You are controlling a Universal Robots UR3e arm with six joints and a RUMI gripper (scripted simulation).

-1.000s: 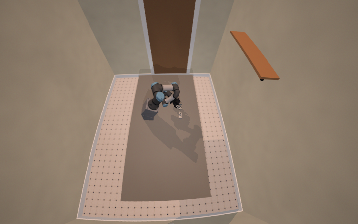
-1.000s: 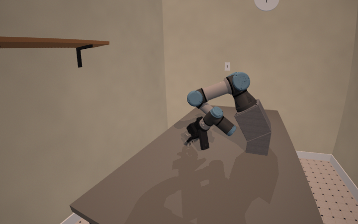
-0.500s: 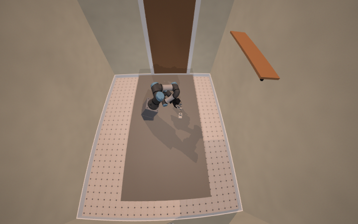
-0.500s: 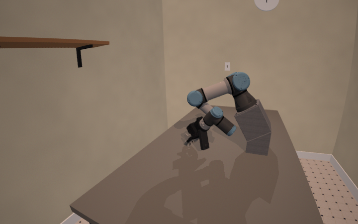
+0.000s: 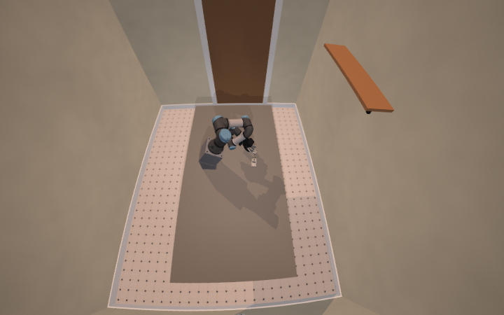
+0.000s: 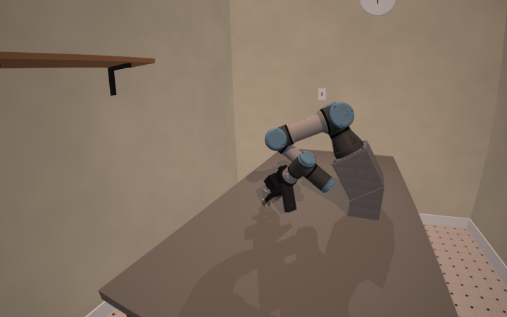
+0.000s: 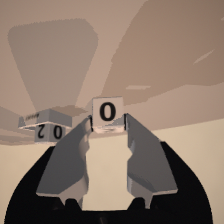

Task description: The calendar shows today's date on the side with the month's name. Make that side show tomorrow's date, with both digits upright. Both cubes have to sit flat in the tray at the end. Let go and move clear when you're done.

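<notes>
One cube [image 7: 108,113] sits clamped between the nearly closed fingertips of the pincer [image 5: 253,150] [image 6: 266,202] [image 7: 108,115], its 0 facing the wrist view; the calendar [image 5: 253,162] [image 7: 48,118] stands apart. Probably mid-reorientation: next, turn the needed digit upright and lower it flat into the tray.

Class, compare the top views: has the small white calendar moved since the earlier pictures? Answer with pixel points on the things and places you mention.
No. In the top view, the small white calendar [image 5: 253,164] [image 7: 53,117] keeps its place beside the grey box-shaped pedestal [image 5: 211,162] [image 6: 358,179], with no visible shift either way.
</notes>
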